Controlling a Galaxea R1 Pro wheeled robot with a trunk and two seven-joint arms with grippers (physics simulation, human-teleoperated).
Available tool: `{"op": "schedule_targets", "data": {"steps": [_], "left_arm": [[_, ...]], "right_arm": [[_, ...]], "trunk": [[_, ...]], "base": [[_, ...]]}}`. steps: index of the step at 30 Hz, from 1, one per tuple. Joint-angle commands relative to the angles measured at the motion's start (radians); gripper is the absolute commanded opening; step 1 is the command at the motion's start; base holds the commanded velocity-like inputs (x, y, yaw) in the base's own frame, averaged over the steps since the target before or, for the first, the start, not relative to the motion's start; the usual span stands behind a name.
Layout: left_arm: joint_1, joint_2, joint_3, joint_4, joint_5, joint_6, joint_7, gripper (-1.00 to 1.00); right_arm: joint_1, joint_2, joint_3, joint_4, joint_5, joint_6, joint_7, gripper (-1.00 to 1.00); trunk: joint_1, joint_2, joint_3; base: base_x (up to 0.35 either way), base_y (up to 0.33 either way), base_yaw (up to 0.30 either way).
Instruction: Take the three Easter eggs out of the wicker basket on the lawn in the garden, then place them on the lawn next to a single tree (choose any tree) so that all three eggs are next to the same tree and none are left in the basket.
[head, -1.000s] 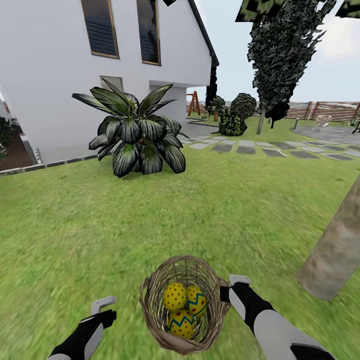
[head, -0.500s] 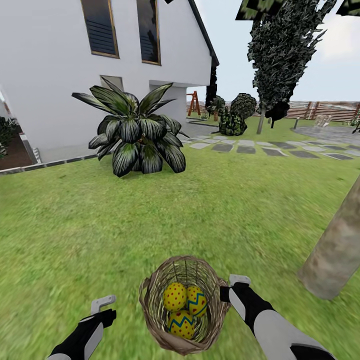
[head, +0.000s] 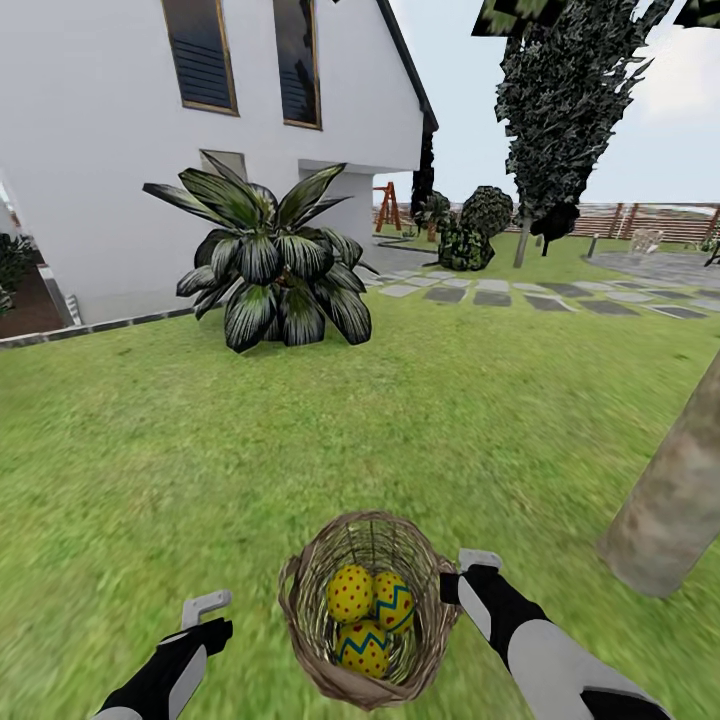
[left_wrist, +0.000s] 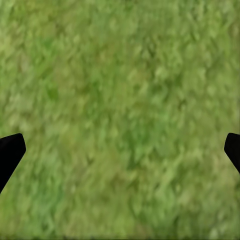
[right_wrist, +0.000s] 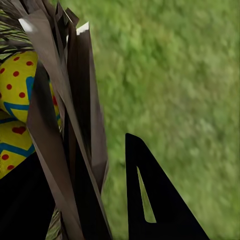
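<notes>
On the lawn, the right gripper grips the wicker basket's three-o'clock rim; three Easter eggs lie inside.

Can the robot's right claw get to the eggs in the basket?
Probably yes. The right claw sits right at the wicker basket rim, and the three Easter eggs lie uncovered in its open top, though the woven wall stands between them.

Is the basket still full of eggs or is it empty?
Full. The basket is held upright above the grass with all three eggs inside: dotted one, zigzag one, and one below them.
</notes>
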Motion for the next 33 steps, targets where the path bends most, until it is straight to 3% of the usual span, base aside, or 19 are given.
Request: {"op": "schedule_targets", "data": {"steps": [1,33], "left_arm": [[0.0,0.0,-0.001,-0.002,0.01,0.005,0.003,1.0],[0.0,0.0,-0.002,-0.002,0.01,0.005,0.003,1.0]], "right_arm": [[-0.001,0.001,-0.007,-0.002,-0.005,0.004,-0.003,-1.0],[-0.001,0.002,-0.007,-0.002,-0.005,0.004,-0.003,-1.0]], "trunk": [[0.004,-0.008,-0.004],[0.127,-0.232,-0.105]], "base": [[0.0,0.0,0.0],[0.0,0.0,0.0]]}}
